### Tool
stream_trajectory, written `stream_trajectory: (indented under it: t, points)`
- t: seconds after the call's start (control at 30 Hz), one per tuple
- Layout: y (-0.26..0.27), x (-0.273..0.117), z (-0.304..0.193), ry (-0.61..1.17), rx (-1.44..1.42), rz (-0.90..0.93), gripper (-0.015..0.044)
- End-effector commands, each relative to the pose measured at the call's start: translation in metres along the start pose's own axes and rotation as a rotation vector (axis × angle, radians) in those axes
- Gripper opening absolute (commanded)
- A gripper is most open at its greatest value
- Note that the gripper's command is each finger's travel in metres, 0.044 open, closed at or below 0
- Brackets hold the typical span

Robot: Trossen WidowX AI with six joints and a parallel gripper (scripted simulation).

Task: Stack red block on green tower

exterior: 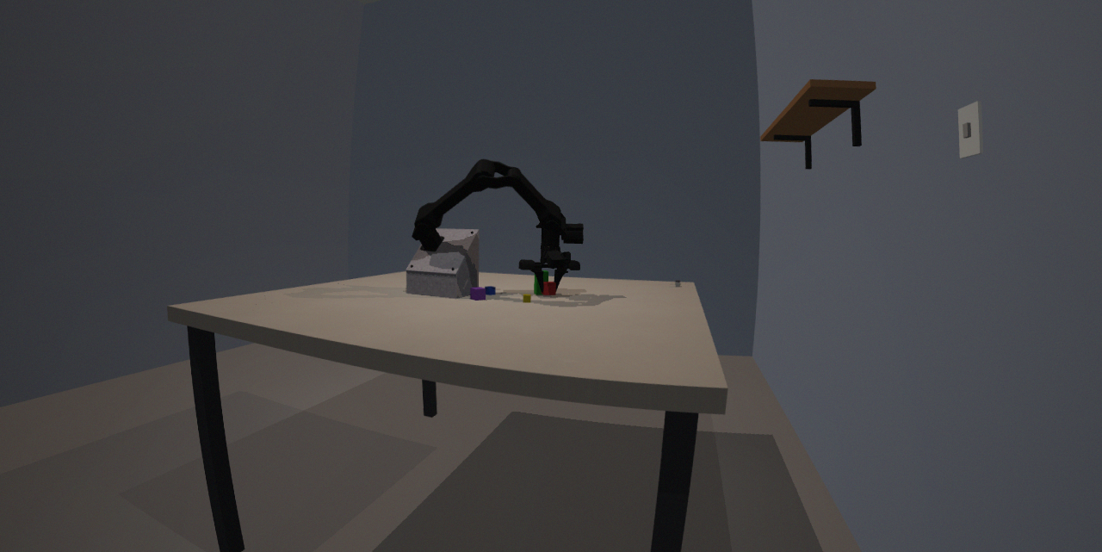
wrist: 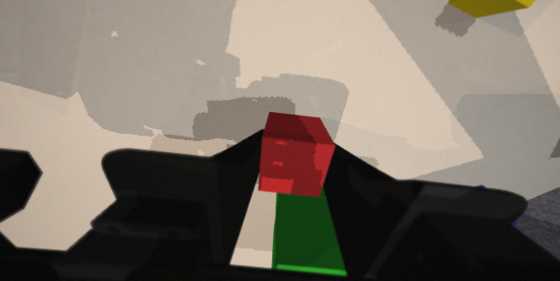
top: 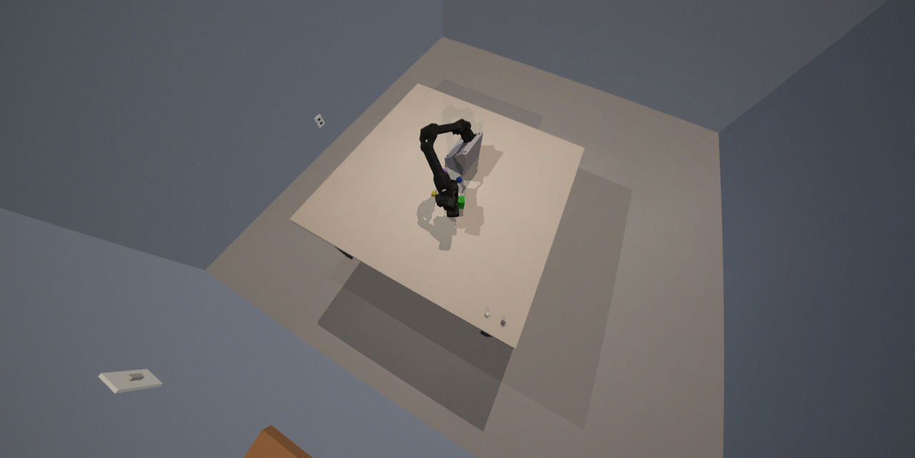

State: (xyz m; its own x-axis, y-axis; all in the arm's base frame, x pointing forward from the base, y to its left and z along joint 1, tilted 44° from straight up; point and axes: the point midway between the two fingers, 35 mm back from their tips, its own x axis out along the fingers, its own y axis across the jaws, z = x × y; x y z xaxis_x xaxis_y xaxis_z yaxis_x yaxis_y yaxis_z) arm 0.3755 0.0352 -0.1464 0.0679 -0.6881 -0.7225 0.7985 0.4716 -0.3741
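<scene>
Red block (wrist: 295,158) — one, pinched in pincer (wrist: 294,165) | green tower (wrist: 306,233) — one

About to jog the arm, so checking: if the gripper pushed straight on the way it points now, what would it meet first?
The gripper, shut on the red block, points down at the table. The block appears to sit on it already, so the table top comes first. The green tower stands just beside.

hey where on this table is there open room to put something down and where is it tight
Open: the wide near stretch of the beige table in the exterior view, and its right side.

Crowded: around the grey base block, where the purple cube, blue cube, yellow cube and green tower cluster, with the black gripper shut on the red block.
</scene>
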Motion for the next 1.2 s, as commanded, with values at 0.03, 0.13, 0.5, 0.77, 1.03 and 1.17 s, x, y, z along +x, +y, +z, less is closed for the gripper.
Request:
stream_trajectory:
  t: [0.03, 0.13, 0.5, 0.77, 1.03, 1.17]
  points:
    - [0.002, -0.028, 0.0, -0.003, 0.003, 0.01, 0.0]
    - [0.002, -0.042, 0.0, -0.003, 0.003, 0.011, 0.0]
    - [0.002, -0.1, 0.0, 0.0, 0.003, 0.012, 0.0]
    - [0.003, -0.11, -0.001, -0.006, -0.003, 0.017, 0.0]
    - [-0.004, -0.114, -0.023, 0.002, 0.002, 0.013, 0.0]
    - [-0.013, -0.114, -0.046, 0.003, 0.001, 0.013, 0.0]
